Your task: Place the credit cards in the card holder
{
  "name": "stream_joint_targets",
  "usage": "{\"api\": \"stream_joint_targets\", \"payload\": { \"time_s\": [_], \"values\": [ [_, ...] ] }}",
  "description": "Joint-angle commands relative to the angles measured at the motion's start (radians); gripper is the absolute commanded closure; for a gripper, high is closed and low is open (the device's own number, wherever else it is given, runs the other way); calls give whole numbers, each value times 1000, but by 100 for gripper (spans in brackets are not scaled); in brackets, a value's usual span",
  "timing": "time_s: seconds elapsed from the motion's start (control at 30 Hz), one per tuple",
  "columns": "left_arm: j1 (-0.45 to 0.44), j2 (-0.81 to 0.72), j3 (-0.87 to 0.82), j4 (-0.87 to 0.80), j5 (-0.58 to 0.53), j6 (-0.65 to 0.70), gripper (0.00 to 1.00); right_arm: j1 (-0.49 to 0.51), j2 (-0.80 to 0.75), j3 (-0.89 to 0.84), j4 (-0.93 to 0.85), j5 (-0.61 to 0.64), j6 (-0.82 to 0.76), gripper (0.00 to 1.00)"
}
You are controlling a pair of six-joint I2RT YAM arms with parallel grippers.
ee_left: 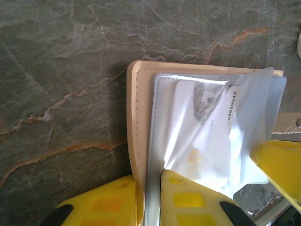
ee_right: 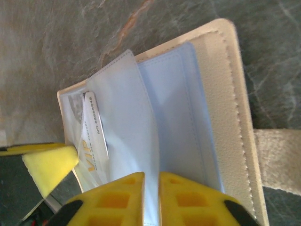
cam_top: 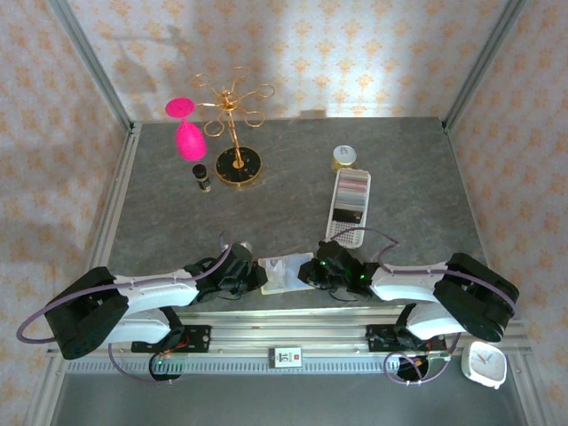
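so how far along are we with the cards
Done: one card looks tucked among the clear sleeves of the open card holder. In hand: the left gripper clamps its cover edge and the right gripper pinches a sleeve. Left: more cards seem to lie in the white tray.

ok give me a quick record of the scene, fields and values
card holder: lying open, inside up
credit card: tucked in a clear sleeve
left gripper: jaws shut on the card holder's edge
right gripper: jaws shut on a sleeve of the card holder
white tray: beyond the card holder, toward the right
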Motion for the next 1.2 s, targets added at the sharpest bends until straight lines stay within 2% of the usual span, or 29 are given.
{"api": "stream_joint_targets", "payload": {
  "time_s": [0.0, 0.17, 0.37, 0.53, 0.7, 0.83, 0.97, 1.07, 1.17],
  "values": [
    [3, 16, -41, -117, -14, 18, 82, -3, -2, 3, -14, -3, -17, 100],
    [4, -33, -70, -96, -17, -4, 74, -2, -62, -2, -71, 38, -17, 100],
    [3, -32, -73, -89, -16, -12, 72, 0, -154, -41, -65, 53, 6, 100],
    [4, -49, -84, -68, -19, -21, 67, 12, -147, -32, -1, 13, -15, 100],
    [5, -97, -113, -45, -24, -35, 60, 36, -57, 29, 52, -43, -48, 100],
    [6, -167, -131, -70, -67, -74, 53, 43, -21, 42, 154, -79, -31, 86],
    [6, -281, -165, -92, -126, -136, 47, 44, 24, 47, 277, -125, 8, 84],
    [5, -359, -184, -129, -170, -177, 39, 45, 97, 86, 315, -154, 19, 78],
    [6, -423, -200, -169, -200, -210, 36, 45, 173, 126, 354, -184, 33, 75]
  ]
}}
